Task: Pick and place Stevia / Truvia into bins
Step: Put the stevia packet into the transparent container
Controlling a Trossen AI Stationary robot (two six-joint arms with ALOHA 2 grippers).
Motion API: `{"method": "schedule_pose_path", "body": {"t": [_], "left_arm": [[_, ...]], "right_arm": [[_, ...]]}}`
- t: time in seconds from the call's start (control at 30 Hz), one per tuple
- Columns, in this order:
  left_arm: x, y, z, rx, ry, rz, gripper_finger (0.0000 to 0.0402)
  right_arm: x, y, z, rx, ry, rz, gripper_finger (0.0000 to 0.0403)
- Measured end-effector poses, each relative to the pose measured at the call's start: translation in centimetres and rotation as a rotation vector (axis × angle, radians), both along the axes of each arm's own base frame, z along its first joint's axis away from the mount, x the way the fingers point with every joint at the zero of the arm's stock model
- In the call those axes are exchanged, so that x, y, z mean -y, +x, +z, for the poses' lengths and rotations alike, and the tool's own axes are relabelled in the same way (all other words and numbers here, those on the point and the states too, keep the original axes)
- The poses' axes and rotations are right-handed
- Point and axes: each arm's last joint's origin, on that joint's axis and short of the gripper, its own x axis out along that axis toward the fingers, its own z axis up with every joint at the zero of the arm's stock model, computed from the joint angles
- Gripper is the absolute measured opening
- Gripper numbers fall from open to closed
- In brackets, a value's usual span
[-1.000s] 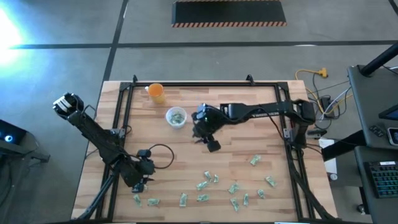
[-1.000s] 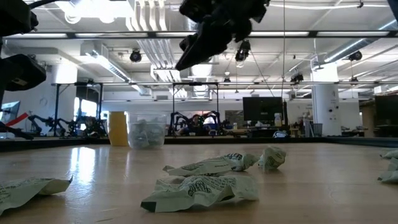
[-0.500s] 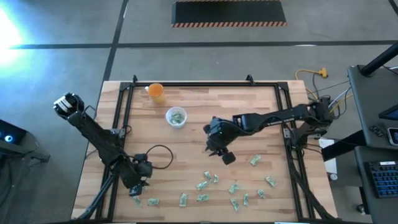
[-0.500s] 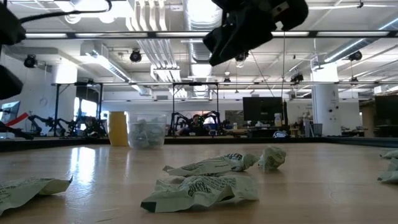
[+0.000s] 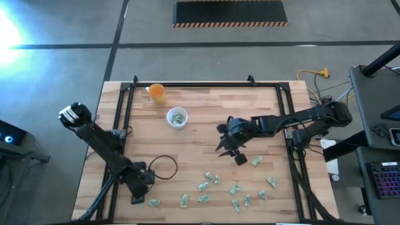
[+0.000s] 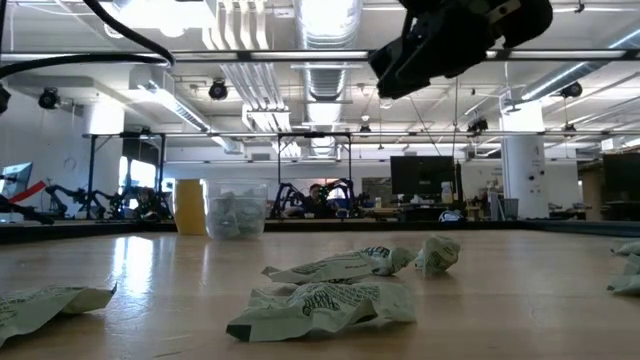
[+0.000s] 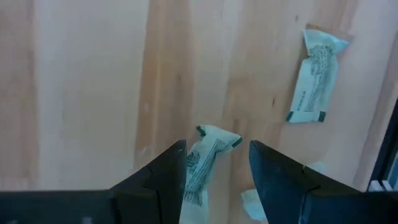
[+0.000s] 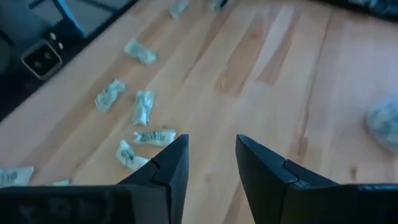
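Stevia sachets lie scattered along the near table edge; the left gripper point(image 7: 214, 180) straddles one sachet point(image 7: 205, 158) with jaws apart, so lower fully before closing. Clear cup point(image 5: 177, 117) sits well apart; right gripper point(image 5: 236, 150), jaws apart and empty, hovers mid-table

light: bright, even, from ceiling lamps point(image 6: 325, 20) in the low view | glare: white patch on the floor point(image 5: 12, 28) at the overhead view's left edge | shadows: faint | blur: right wrist view soft; near packet point(image 6: 320, 308) slightly soft; left wrist view sharper
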Motion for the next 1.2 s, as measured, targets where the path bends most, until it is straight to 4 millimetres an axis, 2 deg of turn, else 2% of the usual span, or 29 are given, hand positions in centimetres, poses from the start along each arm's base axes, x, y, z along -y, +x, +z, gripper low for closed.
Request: {"method": "schedule_pose_path", "body": {"t": [0.17, 0.37, 1.2], "left_arm": [[0.6, 0.5, -0.5, -0.033, 0.025, -0.007, 0.0154], [1.0, 0.6, -0.7, -0.093, 0.106, -0.020, 0.0125], [0.7, 0.5, -0.4, -0.065, 0.197, -0.085, 0.0008]], "right_arm": [[-0.3, -1.2, 0.5, 0.075, 0.009, 0.008, 0.0123], [-0.7, -2.2, 0.5, 0.091, 0.021, 0.017, 0.0122], [-0.8, -2.0, 0.6, 0.110, 0.026, 0.017, 0.0123]]}}
